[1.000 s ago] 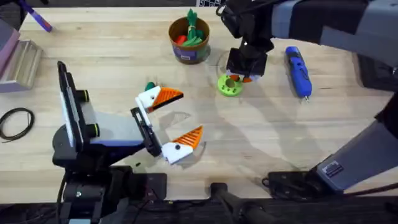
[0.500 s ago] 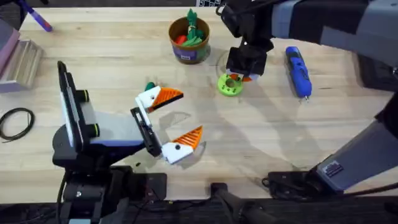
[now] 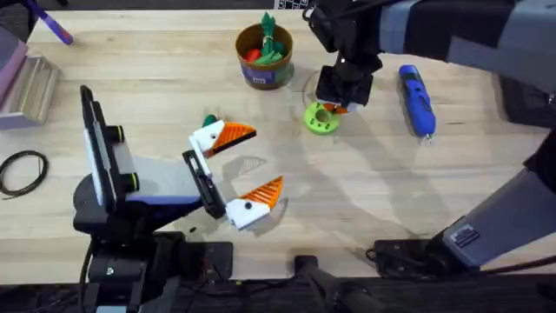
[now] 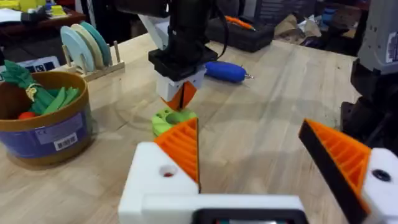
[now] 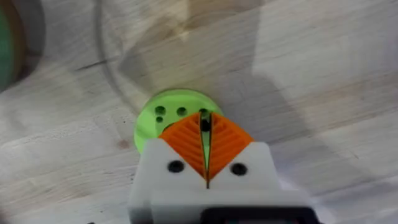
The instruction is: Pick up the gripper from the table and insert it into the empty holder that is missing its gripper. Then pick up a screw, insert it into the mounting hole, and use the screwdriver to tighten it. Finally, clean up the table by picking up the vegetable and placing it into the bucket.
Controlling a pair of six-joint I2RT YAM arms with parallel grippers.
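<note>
Even, bright light falls from above on the pale wooden table [image 3: 365,191], with no hard glare. In the overhead view the right arm [image 3: 452,30] at one o'clock looms large, dark and soft-edged, casting a faint broad shadow toward five o'clock. In the right wrist view a grey shadow spreads over the wood past the green disc [image 5: 171,115], and the wood at nine o'clock is blurred. In the left wrist view the near white and orange fingers [image 4: 180,155] are soft, the room behind hazy
</note>
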